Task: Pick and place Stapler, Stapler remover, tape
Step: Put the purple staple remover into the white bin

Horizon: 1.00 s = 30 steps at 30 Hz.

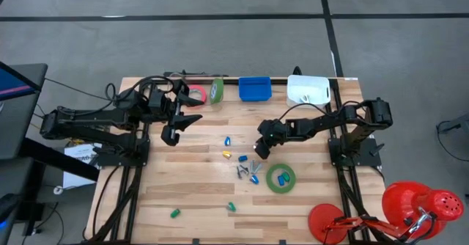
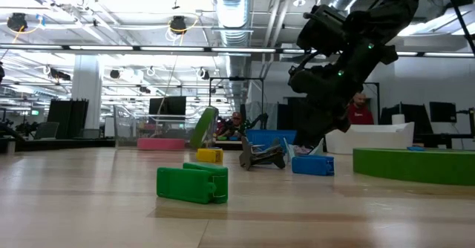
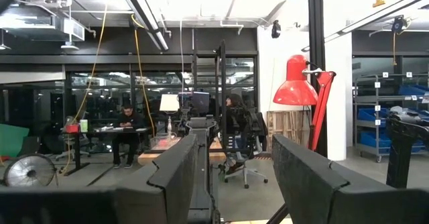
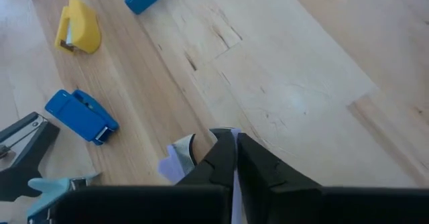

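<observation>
Standing beside it, the desk point(image 1: 183, 201): pale wooden planks laid side by side, grain and a few dark knots showing, on a dark metal frame over grey floor.
Room: a wide workshop hall with ceiling ducts, strip lights, racks and monitors; people sit at benches far behind, and a red lamp point(image 3: 295, 83) stands by a post.
Writing: none that I can read anywhere.
Far edge of the desk: a pink-red tape roll point(image 1: 195, 95) and a green tape roll on edge point(image 1: 217, 90), then a blue bin point(image 1: 254, 88) and a white bin point(image 1: 307, 89).
Right half of the desk: a second green tape roll point(image 1: 281, 177) lying flat, well back from the front edge.
Middle of the desk: small blue, yellow and green staplers scattered, with dark staple removers point(image 1: 242, 172) among them.
Right gripper point(image 1: 261, 150): low over the middle of the desk, fingers pressed together; a pale scrap shows at the tips, and what it is I cannot tell.
Left gripper point(image 1: 178, 125): raised near the far left corner, fingers apart, holding nothing.
</observation>
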{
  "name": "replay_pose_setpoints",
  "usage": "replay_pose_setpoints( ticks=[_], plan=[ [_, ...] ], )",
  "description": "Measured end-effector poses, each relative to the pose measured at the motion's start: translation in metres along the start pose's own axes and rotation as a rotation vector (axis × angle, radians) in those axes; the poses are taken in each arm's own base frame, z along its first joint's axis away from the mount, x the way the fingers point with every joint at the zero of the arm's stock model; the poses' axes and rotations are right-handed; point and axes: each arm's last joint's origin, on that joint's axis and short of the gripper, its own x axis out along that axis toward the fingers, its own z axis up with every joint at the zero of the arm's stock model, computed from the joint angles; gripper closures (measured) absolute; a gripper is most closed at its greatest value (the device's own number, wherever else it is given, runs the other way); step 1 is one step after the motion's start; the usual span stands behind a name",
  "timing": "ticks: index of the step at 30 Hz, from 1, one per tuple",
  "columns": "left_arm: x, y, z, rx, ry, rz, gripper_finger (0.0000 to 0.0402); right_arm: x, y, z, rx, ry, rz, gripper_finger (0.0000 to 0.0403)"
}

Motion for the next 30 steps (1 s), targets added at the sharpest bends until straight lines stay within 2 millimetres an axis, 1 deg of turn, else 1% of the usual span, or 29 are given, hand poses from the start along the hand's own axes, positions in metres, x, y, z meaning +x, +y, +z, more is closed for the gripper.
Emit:
replay_pose_setpoints(
  ticks=[8, 16, 19, 24, 30],
  plan=[
    [0.0, 0.0, 0.0, 0.0, 0.0, 0.0, 0.022, -0.002, 0.0, 0.001, 0.028, -0.003, 0.002, 0.0402],
    [0.0, 0.0, 0.0, 0.0, -0.001, 0.0, 0.022, -0.009, 0.006, 0.016, 0.025, -0.051, 0.016, 0.0402],
    [0.0, 0.0, 0.0, 0.0, -0.001, 0.0, 0.022, -0.016, 0.008, 0.024, 0.025, -0.09, 0.032, 0.0403],
    [0.0, 0.0, 0.0, 0.0, -0.001, 0.0, 0.022, -0.031, 0.004, 0.033, 0.033, -0.123, -0.003, 0.0403],
    [0.0, 0.0, 0.0, 0.0, -0.001, 0.0, 0.022, -0.059, -0.013, 0.04, 0.051, -0.157, -0.107, 0.0403]
  ],
)
